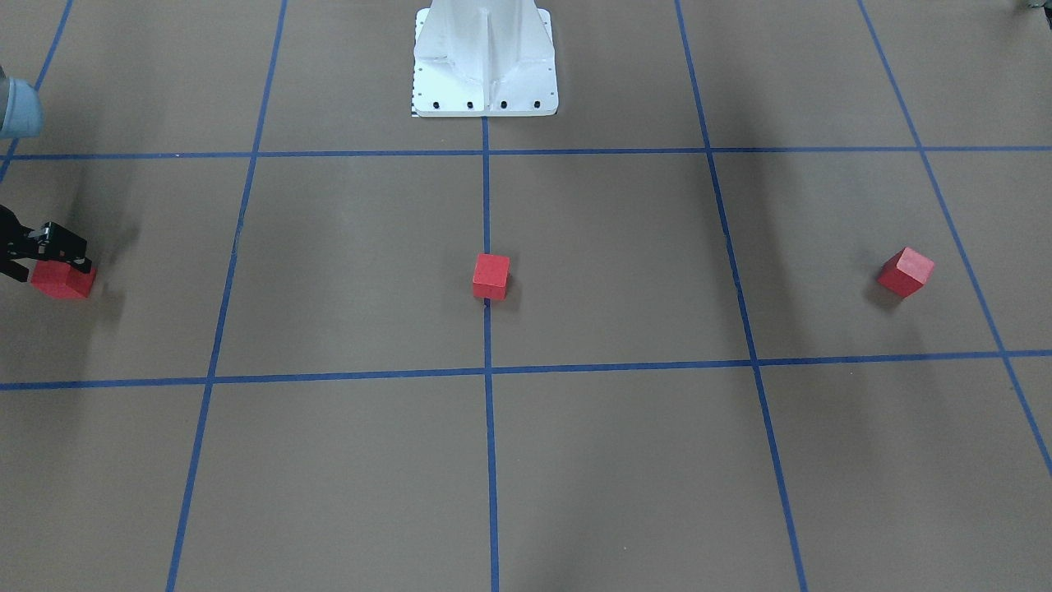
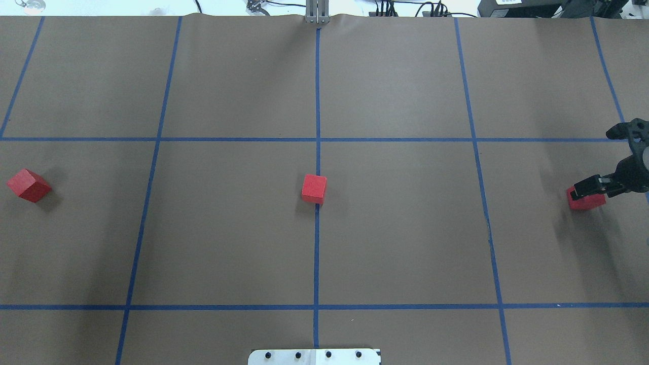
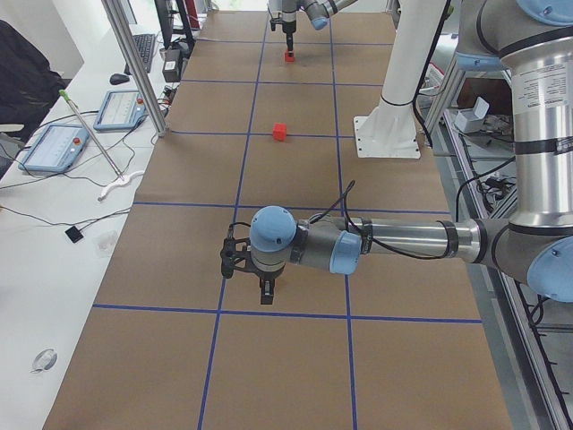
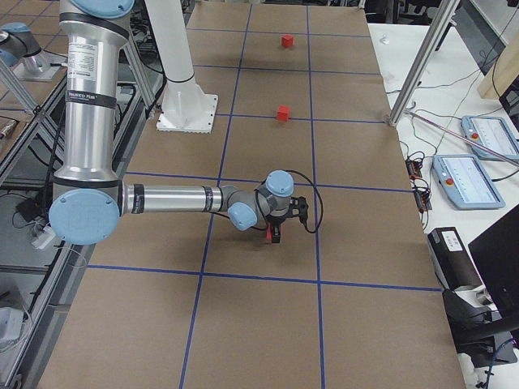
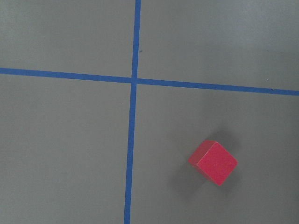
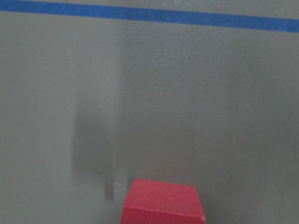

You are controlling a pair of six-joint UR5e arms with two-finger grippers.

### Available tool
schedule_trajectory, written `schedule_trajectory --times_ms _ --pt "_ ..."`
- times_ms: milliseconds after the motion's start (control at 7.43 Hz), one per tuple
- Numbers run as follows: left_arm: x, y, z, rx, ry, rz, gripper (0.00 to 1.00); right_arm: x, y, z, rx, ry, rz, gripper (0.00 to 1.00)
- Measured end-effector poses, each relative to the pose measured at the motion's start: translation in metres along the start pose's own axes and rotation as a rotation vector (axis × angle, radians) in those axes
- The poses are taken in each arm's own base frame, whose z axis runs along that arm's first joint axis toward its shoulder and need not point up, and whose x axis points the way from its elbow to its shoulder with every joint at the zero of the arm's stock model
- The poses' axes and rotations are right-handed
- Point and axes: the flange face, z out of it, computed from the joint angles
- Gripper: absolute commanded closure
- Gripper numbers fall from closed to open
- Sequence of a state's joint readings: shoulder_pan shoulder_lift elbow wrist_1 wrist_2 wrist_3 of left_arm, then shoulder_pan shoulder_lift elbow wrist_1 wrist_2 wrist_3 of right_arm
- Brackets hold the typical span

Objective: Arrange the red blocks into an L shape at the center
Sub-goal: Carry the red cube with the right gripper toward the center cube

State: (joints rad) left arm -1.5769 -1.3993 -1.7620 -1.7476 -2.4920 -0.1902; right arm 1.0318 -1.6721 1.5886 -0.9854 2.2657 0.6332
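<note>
Three red blocks lie on the brown gridded floor. The middle block [image 2: 314, 188] sits on the central blue line, also in the front-facing view [image 1: 491, 275]. The right block [image 2: 585, 201] is at the far right, with my right gripper [image 2: 593, 195] lowered over it. Its fingers look spread to either side, and the block rests on the floor [image 1: 62, 279]. The left block [image 2: 28, 185] lies free at the far left [image 1: 905, 272]. My left gripper [image 3: 264, 291] shows only in the exterior left view, hovering above the floor. I cannot tell if it is open. Its wrist camera sees the left block [image 5: 212, 162].
The white post stands at the robot's side of the centre line. Blue tape lines [image 2: 317, 253] cross the floor. Tablets and cables lie on the white side bench [image 3: 54, 148] beyond the far edge.
</note>
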Motion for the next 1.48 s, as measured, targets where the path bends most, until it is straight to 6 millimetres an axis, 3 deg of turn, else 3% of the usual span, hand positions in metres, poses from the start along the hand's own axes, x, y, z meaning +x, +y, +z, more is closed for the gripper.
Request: schedule_trajectory --times_ms 135,538,808,942,1077,1212,1346,1481 --pt "0.000 0.000 0.000 0.000 0.000 0.000 0.00 -0.001 0.000 0.001 -0.001 0.000 -0.002 1.00" --pt "0.001 0.000 -0.001 0.002 0.002 0.001 0.00 -0.015 -0.001 -0.012 0.019 -0.017 -0.022 1.00" --pt "0.003 0.000 -0.002 0.009 0.004 0.010 0.00 -0.050 -0.005 -0.042 0.066 -0.057 -0.036 1.00" --pt "0.005 -0.001 -0.003 0.019 0.010 0.025 0.00 -0.078 -0.006 -0.054 0.084 -0.086 -0.018 1.00" --pt "0.008 0.000 -0.004 0.027 0.030 0.037 0.00 -0.123 -0.006 -0.059 0.087 -0.125 0.012 1.00" --pt "0.010 0.003 -0.004 0.029 0.054 0.042 0.00 -0.182 -0.008 -0.056 0.077 -0.171 0.054 1.00" --pt "0.010 0.004 -0.003 0.026 0.065 0.039 0.00 -0.253 -0.011 -0.050 0.054 -0.204 0.109 1.00" --pt "0.008 0.005 -0.001 0.021 0.068 0.032 0.00 -0.336 -0.014 -0.049 0.031 -0.202 0.153 1.00"
